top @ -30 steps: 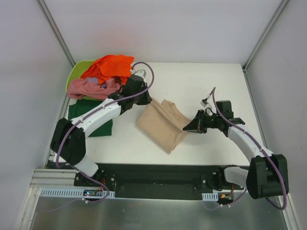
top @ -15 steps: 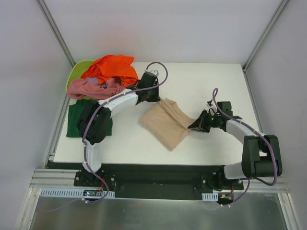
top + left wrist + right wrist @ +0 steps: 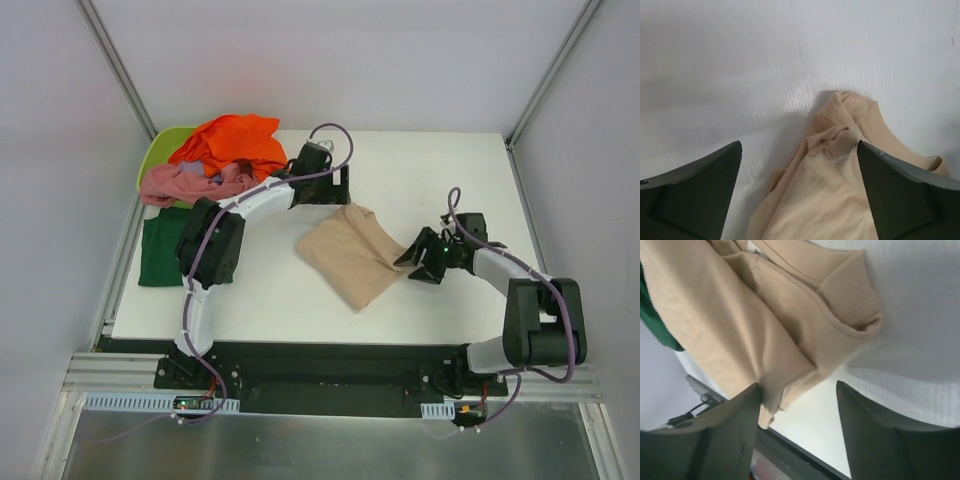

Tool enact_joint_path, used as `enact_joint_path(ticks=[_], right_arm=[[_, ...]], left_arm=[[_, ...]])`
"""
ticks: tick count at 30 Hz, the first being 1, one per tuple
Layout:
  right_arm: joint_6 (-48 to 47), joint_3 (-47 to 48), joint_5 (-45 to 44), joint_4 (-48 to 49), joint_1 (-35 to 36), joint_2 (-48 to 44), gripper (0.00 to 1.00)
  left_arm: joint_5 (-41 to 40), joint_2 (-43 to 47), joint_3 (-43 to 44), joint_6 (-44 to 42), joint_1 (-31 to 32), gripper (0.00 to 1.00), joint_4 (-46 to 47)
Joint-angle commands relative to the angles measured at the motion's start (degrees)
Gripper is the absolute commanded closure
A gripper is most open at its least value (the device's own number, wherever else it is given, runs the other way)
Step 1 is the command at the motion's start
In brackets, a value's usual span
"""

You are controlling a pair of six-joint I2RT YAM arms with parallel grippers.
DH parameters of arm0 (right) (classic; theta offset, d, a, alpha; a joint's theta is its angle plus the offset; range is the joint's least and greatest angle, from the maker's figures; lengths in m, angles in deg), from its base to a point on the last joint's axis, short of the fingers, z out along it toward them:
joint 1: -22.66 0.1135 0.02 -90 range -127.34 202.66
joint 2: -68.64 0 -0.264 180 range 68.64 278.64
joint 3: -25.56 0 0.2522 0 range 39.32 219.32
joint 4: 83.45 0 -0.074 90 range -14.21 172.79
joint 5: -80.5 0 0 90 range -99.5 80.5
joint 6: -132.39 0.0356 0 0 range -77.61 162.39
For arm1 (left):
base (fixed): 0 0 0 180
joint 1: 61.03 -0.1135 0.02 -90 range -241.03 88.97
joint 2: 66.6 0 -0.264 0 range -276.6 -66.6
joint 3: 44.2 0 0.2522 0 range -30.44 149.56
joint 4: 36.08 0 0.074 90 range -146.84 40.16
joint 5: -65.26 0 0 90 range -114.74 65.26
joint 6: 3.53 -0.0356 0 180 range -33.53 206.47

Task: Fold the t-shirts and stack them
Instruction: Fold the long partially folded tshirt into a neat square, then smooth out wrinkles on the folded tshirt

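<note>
Beige t-shirt [image 3: 350, 262] just beside left tool [image 3: 799, 145]

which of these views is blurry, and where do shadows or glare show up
Top external view: sharp, evenly lit, faint shadows on the white table. Left wrist view: the crumpled beige cloth t-shirt throws a soft shadow along its edge, a sheen on the table beside it; the left gripper's fingers slightly soft. Right wrist view: shirt seams crisp, the right gripper's fingers blurred.
</note>
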Motion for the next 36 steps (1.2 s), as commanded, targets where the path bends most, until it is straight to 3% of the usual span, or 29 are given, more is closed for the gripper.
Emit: enact_joint_path(ticks=[1, 5, 8, 13, 17, 23, 28, 36], right_arm=[[-2.69, 2.30, -8.72, -7.69, -0.44, -8.60, 0.32], [-4.53, 3.35, -16.11, -14.11, 0.26, -20.29, 0.14], [-5.85, 2.57, -15.70, -16.67, 2.28, -28.47, 0.03], [-5.77, 0.98, -11.46, -12.99, 10.70, -33.68, 0.04], [-4.45, 2.12, -11.82, -6.41, 17.22, -27.19, 0.04], [-5.75, 6.68, -13.91, -1.73, 19.16, -12.95, 0.04], [-10.86, 11.78, -22.79, -3.56, 17.41, -3.11, 0.04], [-11.30, 13.72, -22.90, -3.05, 14.42, 7.10, 0.04]], left_arm=[[3.82, 3.53, 2.48, -2.49, -1.64, 0.01, 1.27], [7.52, 10.38, -1.11, -3.20, -1.64, 0.01, 1.09], [7.79, 16.27, -6.03, -2.50, -1.64, 0.01, 1.09], [9.09, 25.50, -16.57, -0.13, -1.64, 0.01, 4.15], [19.99, 26.93, -21.60, 1.46, -1.64, 0.01, 11.45], [29.49, 18.07, -17.39, 5.06, -1.99, 0.01, 13.04], [31.87, 11.20, -13.70, 6.65, -2.70, 0.01, 14.01], [32.57, 1.27, -8.33, 8.05, -2.70, 0.01, 16.91]])
